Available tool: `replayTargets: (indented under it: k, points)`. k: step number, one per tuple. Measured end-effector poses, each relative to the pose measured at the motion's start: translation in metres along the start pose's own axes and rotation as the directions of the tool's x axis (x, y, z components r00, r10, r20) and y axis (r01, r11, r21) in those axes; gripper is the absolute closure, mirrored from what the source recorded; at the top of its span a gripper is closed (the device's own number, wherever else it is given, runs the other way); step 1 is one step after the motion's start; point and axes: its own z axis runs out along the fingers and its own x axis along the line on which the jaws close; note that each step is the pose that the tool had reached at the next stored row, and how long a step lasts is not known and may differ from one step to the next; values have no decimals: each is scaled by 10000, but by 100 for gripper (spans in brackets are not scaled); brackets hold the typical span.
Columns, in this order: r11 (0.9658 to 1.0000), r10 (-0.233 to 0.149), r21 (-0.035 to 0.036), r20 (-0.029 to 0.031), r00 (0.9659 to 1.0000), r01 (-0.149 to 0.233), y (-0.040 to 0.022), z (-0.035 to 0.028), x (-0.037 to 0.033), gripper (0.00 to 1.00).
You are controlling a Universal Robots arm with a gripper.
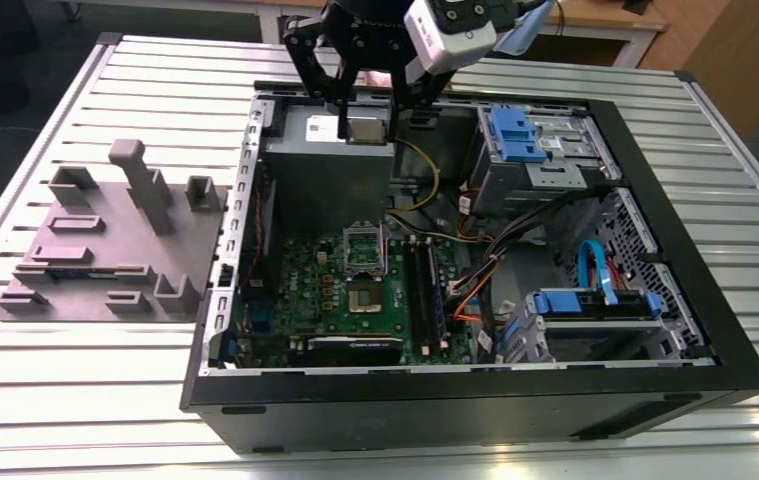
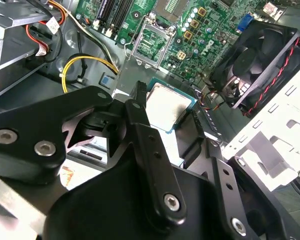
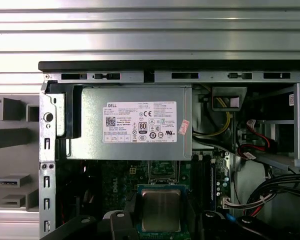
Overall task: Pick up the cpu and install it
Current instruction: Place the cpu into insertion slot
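The cpu (image 1: 367, 127) is a small silver square with a thin dark rim, held in the air above the grey power-supply box (image 1: 326, 175) at the far end of the open computer case. My gripper (image 1: 367, 132) is shut on it, one black finger at each side. In both wrist views the cpu (image 2: 166, 106) (image 3: 161, 210) sits between the fingers (image 2: 140, 107), with the green motherboard beneath. The dark square socket frame (image 1: 363, 248) (image 2: 153, 42) lies on the motherboard nearer the case's middle, apart from the chip. Its far edge (image 3: 162, 176) peeks out beyond the chip.
A grey-mauve plastic block with upright posts (image 1: 112, 250) stands on the slatted table at the exterior view's left. Inside the case are a black fan (image 2: 255, 60), blue drive brackets (image 1: 526, 135), yellow and orange cables (image 1: 419, 170) and the case walls (image 1: 486, 385).
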Motion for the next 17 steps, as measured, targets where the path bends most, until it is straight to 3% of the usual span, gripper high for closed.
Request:
replayTargets:
  k: [10,14,17]
  points:
    - [10000,3,20,-3,10000,-3,-2,19,-1,53]
    - [10000,4,20,-9,10000,-4,-99,76,-4,53]
    - [10000,4,20,-9,10000,-4,-119,130,-10,53]
